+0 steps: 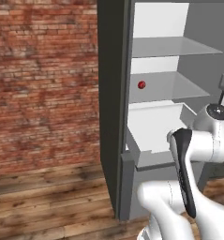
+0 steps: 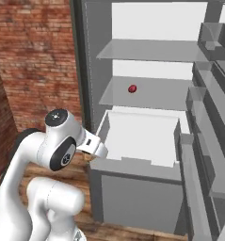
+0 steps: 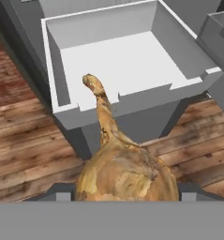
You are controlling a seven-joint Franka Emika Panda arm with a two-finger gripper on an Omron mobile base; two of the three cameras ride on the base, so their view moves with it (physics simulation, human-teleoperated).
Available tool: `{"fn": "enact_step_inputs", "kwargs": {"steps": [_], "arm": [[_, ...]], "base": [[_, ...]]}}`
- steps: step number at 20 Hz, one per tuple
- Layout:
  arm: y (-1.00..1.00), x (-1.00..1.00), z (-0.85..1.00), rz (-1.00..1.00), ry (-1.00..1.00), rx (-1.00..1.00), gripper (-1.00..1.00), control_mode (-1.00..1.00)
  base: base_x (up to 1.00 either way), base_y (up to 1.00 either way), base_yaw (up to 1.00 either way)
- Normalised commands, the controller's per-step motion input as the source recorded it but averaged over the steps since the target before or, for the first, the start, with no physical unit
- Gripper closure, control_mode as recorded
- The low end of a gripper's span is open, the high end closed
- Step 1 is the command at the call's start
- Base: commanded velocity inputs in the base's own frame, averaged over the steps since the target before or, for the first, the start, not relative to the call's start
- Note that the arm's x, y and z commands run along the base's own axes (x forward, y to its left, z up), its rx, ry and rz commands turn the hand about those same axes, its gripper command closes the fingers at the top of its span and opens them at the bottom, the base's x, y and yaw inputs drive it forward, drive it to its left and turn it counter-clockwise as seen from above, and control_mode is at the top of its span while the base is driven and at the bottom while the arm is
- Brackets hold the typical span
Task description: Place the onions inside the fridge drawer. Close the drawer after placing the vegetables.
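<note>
The gripper (image 3: 126, 194) is gripping the onion (image 3: 127, 173), its two fingertips pressing in from either side. In the hand view the bulb is sitting low between them, and its thin stem is pointing up the picture, crossing the drawer's front rim left of its middle. Whether the stem is touching that rim, I cannot tell. In the right base view the hand is hanging by the drawer's front left corner, with a bit of the onion peeking out beneath it.

The drawer (image 2: 142, 136) is standing pulled out of the fridge (image 1: 114, 103), its white inside facing up. Its front panel is rising as a low, notched wall, and is standing between the onion and the drawer's floor.

Above the drawer, the lower shelf (image 2: 156, 94) is spanning the fridge and holding a small red ball (image 2: 132, 88); the upper shelf (image 2: 154, 51) is lying above that. The door (image 2: 210, 160) is hanging open along the drawer's right side, its racks facing inward and crowding that side. In the left base view the arm (image 1: 200, 145) is covering the drawer's near right part. A brick wall (image 1: 43, 84) is rising left of the fridge, and a plank floor (image 1: 48, 201) is running below.
</note>
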Motion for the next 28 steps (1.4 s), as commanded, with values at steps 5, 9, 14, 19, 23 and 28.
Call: {"fn": "enact_step_inputs", "kwargs": {"steps": [5, 9, 14, 19, 23, 28], "arm": [[0.00, 0.00, 0.00, 0.00, 0.00, 0.00, 1.00, 1.00], [0.00, 0.00, 0.00, 0.00, 0.00, 0.00, 1.00, 1.00], [-0.11, 0.68, 0.00, 0.00, 0.08, 0.01, 1.00, -1.00], [-0.36, 0.96, -0.15, 0.00, 0.17, 0.07, 1.00, -1.00], [-0.26, 0.98, -0.39, 0.05, 0.24, 0.07, 1.00, -1.00], [-0.29, 1.00, -0.47, 0.03, 0.30, 0.08, 1.00, -1.00]], "base": [[0.41, 0.00, -0.17], [0.43, 0.00, -0.02], [0.12, 0.00, 0.00], [0.00, 0.00, 0.00], [0.00, 0.00, 0.00], [0.00, 0.00, 0.00]]}}
